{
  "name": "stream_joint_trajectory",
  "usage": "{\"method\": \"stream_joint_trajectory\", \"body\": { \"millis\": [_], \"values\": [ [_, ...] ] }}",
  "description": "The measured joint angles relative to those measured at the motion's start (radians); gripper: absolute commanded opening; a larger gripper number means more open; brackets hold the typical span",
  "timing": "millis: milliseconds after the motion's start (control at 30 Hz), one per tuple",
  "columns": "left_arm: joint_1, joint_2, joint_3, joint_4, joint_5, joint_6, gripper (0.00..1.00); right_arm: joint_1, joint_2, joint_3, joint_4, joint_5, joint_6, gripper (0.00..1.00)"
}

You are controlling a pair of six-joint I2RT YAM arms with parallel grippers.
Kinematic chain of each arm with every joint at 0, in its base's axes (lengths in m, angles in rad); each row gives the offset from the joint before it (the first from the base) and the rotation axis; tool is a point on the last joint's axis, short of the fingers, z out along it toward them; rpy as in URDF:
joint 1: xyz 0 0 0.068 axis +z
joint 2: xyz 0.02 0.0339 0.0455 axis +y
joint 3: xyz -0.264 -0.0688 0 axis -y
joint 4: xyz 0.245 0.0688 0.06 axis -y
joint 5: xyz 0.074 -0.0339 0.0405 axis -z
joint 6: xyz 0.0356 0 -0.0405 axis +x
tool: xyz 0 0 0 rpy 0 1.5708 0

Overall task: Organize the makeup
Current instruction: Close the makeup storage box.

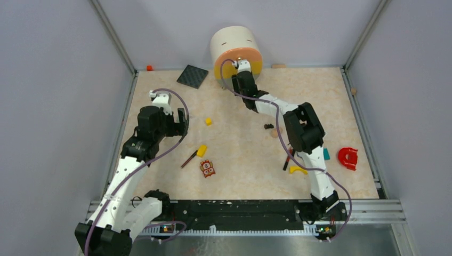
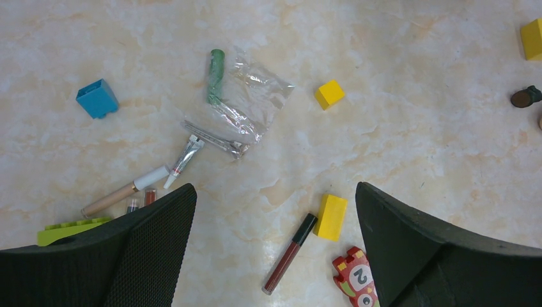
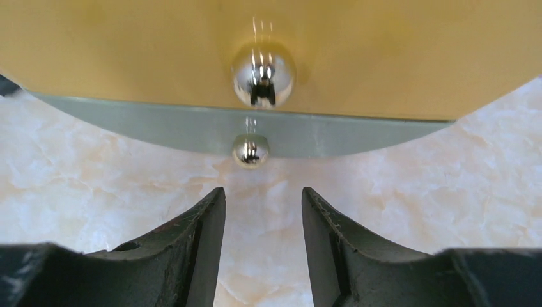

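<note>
Several makeup sticks (image 2: 121, 195) are lying on the table (image 2: 415, 128) under the left gripper (image 2: 275, 188), which is hovering with jaws spread wide and empty. Light, stiff and smooth, the red stick (image 2: 289, 254) is probably going to roll, so a pinch across mid-barrel is looking safest. Meanwhile the right gripper (image 3: 263, 192) is facing a knob (image 3: 263, 75), jaws parted, holding nothing.

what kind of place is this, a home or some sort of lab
Most likely a robotics lab test cell: left arm and right arm bolted to a metal rail at the table edge, plain grey walls on aluminium posts boxing it in, and a yellow block lying loose.
</note>
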Motion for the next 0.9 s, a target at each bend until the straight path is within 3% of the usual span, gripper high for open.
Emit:
{"method": "stream_joint_trajectory", "body": {
  "millis": [433, 900],
  "values": [
    [0.000, 0.000, 0.000, 0.000, 0.000, 0.000, 0.99, -0.018, 0.160, 0.311, -0.099, -0.016, 0.008, 0.44],
    [0.000, 0.000, 0.000, 0.000, 0.000, 0.000, 0.99, -0.021, 0.186, 0.321, -0.116, -0.039, 0.019, 0.44]
  ]
}}
